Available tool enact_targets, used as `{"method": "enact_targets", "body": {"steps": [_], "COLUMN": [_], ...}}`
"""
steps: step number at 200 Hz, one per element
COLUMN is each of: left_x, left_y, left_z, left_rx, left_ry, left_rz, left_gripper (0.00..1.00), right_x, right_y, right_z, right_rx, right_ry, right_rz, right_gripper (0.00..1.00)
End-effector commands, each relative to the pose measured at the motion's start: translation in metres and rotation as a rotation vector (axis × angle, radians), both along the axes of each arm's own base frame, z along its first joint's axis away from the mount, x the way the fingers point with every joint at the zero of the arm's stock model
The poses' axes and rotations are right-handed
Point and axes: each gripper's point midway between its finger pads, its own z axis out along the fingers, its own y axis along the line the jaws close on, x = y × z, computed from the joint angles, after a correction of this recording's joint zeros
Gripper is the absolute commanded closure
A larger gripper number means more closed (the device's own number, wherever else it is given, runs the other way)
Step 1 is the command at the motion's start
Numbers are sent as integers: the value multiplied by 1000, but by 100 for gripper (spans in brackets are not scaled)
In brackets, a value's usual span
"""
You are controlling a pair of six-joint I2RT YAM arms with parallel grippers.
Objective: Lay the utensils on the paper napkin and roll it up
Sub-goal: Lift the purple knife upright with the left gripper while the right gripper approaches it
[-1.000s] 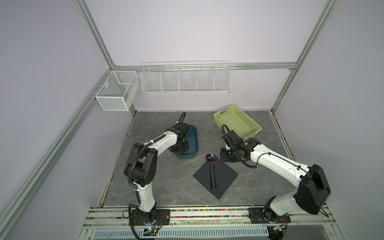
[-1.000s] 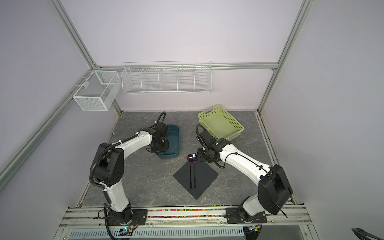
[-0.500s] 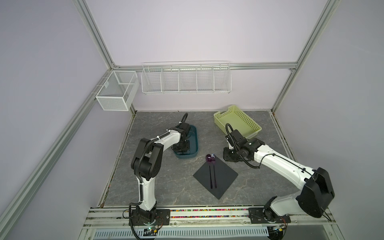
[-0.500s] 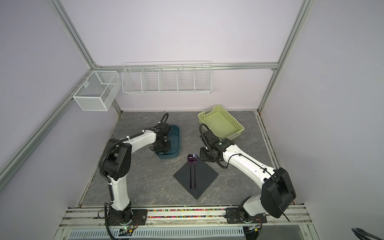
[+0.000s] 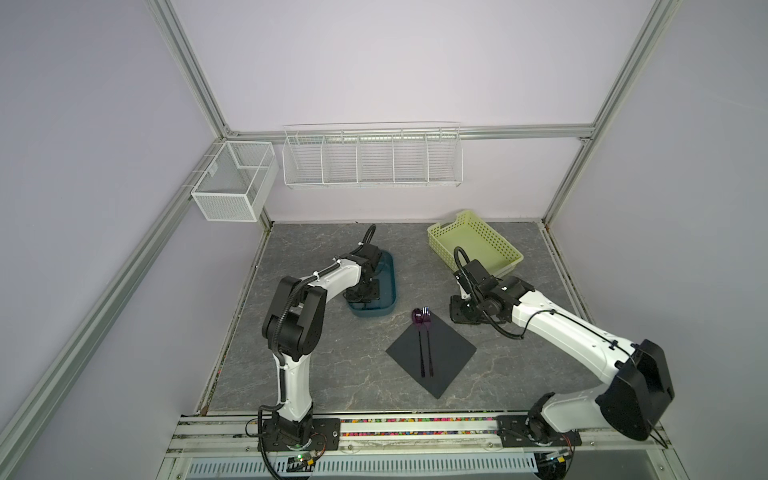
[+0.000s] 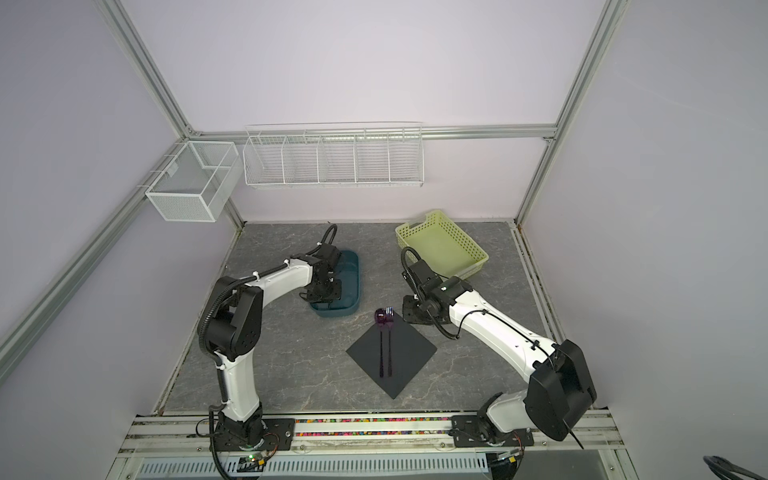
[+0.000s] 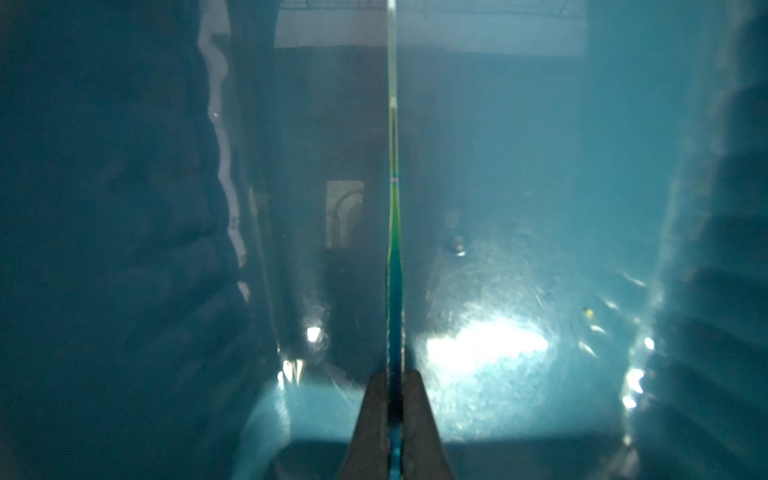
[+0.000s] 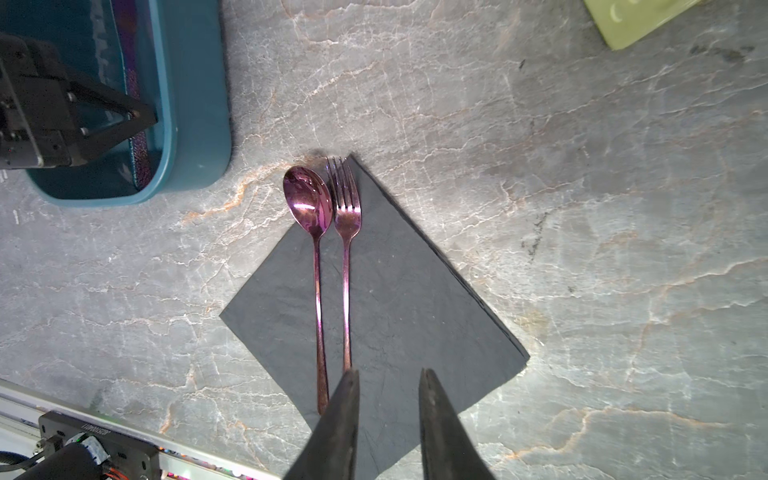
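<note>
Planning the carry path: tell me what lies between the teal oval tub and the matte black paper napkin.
Only bare grey marbled tabletop, seen in the right wrist view; the purple spoon has its bowl overhanging the napkin there.

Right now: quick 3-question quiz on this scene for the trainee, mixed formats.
1. True or false: the left gripper is shut on the knife inside the teal tub.
2. Which utensils lie on the paper napkin? A: spoon and fork. B: knife only. C: all three.
3. Fill in: the right gripper is empty, its jaws ___.
Key: 1 true; 2 A; 3 open.
</note>
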Motion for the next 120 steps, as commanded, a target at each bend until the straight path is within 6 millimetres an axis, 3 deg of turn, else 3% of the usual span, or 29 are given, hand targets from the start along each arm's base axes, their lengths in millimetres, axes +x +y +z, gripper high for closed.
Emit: {"method": "enact_targets", "body": {"steps": [1, 67, 120], "left_x": [6, -5, -43], "left_y": [-8, -34, -63], "left_z": [47, 150, 210], "left_rx": [-60, -321, -556], "left_ry": [-112, -327, -439], "left_rz": [-38, -138, -313], "left_gripper": [100, 100, 100], "right_x": [2, 3, -1], "right_y": [-3, 30, 69], "right_z": [20, 67, 122], "right_rx": [24, 220, 416], "right_ry": [-55, -184, -297], "right_rz": [1, 97, 209], "right_gripper": [71, 72, 66]}}
